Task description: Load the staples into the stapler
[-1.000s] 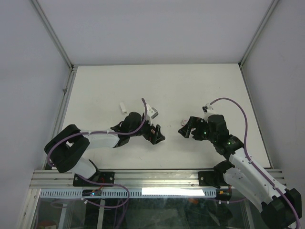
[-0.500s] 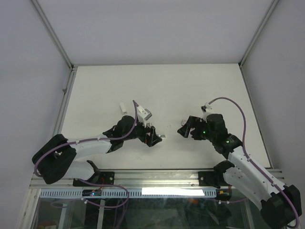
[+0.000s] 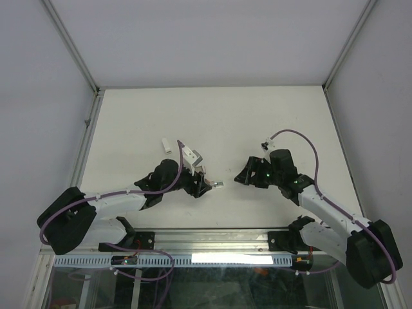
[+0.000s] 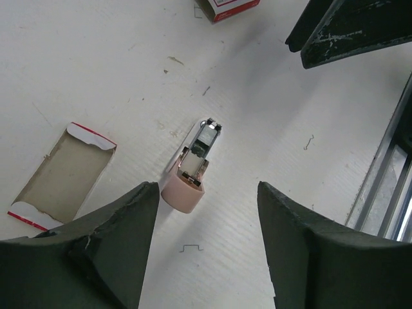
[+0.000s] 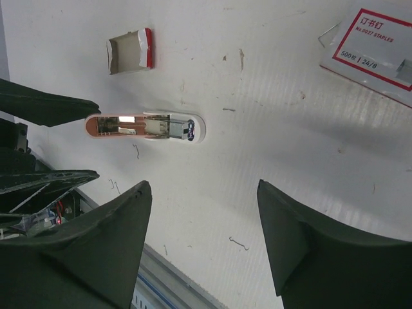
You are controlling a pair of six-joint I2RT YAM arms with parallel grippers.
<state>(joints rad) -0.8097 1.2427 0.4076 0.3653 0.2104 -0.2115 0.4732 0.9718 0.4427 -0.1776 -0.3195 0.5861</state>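
The stapler is pink and white and lies open on the white table, its metal channel facing up. It also shows in the right wrist view and in the top view. My left gripper is open and empty, with the stapler's pink end just ahead between the fingertips. My right gripper is open and empty, a short way from the stapler. An open cardboard tray with a grey-brown inside lies beside the stapler. I cannot make out a block of staples in it.
A red-and-white staple box lies past the stapler, at the top edge of the left wrist view. Single loose staples are scattered on the table. A small white piece lies at the left. The metal rail runs along the near edge.
My left gripper has drawn back to the left, and the stapler now lies uncovered in front of it. My right gripper has shifted a little left.
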